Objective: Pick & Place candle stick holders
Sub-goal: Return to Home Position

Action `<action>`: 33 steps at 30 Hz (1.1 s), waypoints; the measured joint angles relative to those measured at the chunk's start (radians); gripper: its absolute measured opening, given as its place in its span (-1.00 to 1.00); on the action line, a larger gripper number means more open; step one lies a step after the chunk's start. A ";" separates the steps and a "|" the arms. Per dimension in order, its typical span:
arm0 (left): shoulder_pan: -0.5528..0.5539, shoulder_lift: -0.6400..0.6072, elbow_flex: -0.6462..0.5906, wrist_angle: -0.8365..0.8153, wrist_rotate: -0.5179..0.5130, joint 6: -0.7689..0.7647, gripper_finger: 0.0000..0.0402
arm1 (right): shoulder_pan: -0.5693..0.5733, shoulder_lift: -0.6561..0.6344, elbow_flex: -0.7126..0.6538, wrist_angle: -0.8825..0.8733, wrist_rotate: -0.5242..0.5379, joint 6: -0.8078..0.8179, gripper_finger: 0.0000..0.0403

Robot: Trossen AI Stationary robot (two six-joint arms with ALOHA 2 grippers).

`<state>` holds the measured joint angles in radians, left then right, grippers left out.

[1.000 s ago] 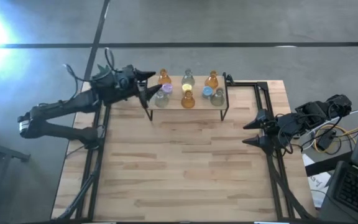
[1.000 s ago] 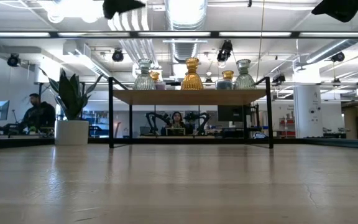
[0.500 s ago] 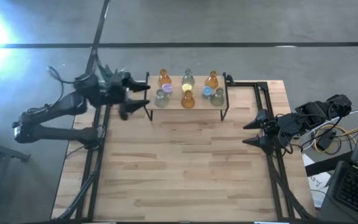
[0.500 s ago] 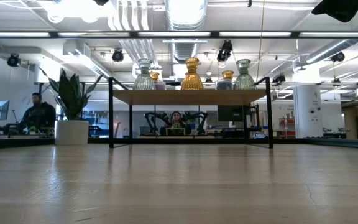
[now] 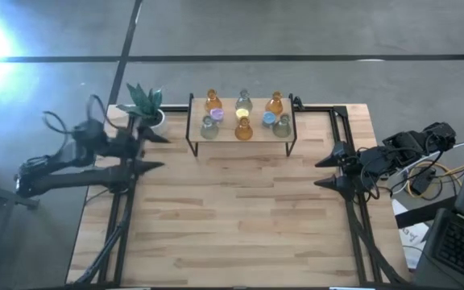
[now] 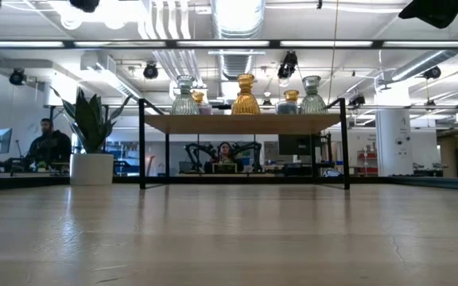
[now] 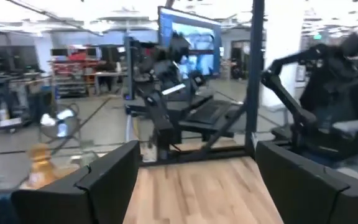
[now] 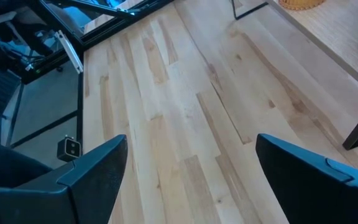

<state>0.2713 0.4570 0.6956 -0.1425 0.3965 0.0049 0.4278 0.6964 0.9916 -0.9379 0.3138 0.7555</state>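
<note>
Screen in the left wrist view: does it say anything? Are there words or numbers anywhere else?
No text can be read in any view.
Screen: blurred, nothing readable.
Paper in the high view: marks too small to read.

We see a wooden table (image 5: pixel 240 209) made of light planks. At its far edge stands a little shelf (image 5: pixel 226 135) with a wooden top and thin black legs. On top of the shelf stand the candle stick holders (image 5: pixel 243 127), nine small glass ones, close together in about three rows. Three are orange, three are grey-green, and one each is purple, yellow and blue. The ones we see from the side stand upright. Just beside the shelf, at the table's far left corner, sits a green plant (image 5: pixel 145 103) in a white pot.
</note>
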 joint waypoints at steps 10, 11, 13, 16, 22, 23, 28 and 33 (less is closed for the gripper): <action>-0.102 -0.306 -0.329 0.101 -0.013 0.165 0.61 | 0.000 0.000 0.000 0.000 0.000 0.000 0.75; -0.113 -0.334 -0.357 0.091 -0.014 0.182 0.61 | 0.000 0.000 0.000 0.000 0.000 0.000 0.75; -0.130 -0.386 -0.403 0.047 -0.015 0.209 0.61 | 0.000 0.000 0.000 0.000 0.000 0.000 0.76; -0.133 -0.451 -0.445 0.054 -0.015 0.224 0.61 | 0.000 0.000 0.000 0.000 0.000 0.000 0.75; -0.140 -0.455 -0.519 0.028 -0.032 0.266 0.61 | 0.000 0.001 0.000 0.000 0.000 0.000 0.71; -0.144 -0.456 -0.534 0.028 -0.034 0.285 0.61 | 0.000 0.001 0.000 0.001 0.000 0.000 0.71; -0.152 -0.456 -0.630 0.063 -0.032 0.365 0.61 | 0.000 0.001 0.000 0.000 0.000 0.000 0.74; -0.163 -0.456 -0.682 0.179 -0.144 0.305 0.61 | 0.000 0.002 0.000 0.000 0.001 0.000 0.76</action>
<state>0.1080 0.0009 0.0134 0.0367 0.2521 0.3094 0.4274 0.6979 0.9916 -0.9375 0.3145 0.7555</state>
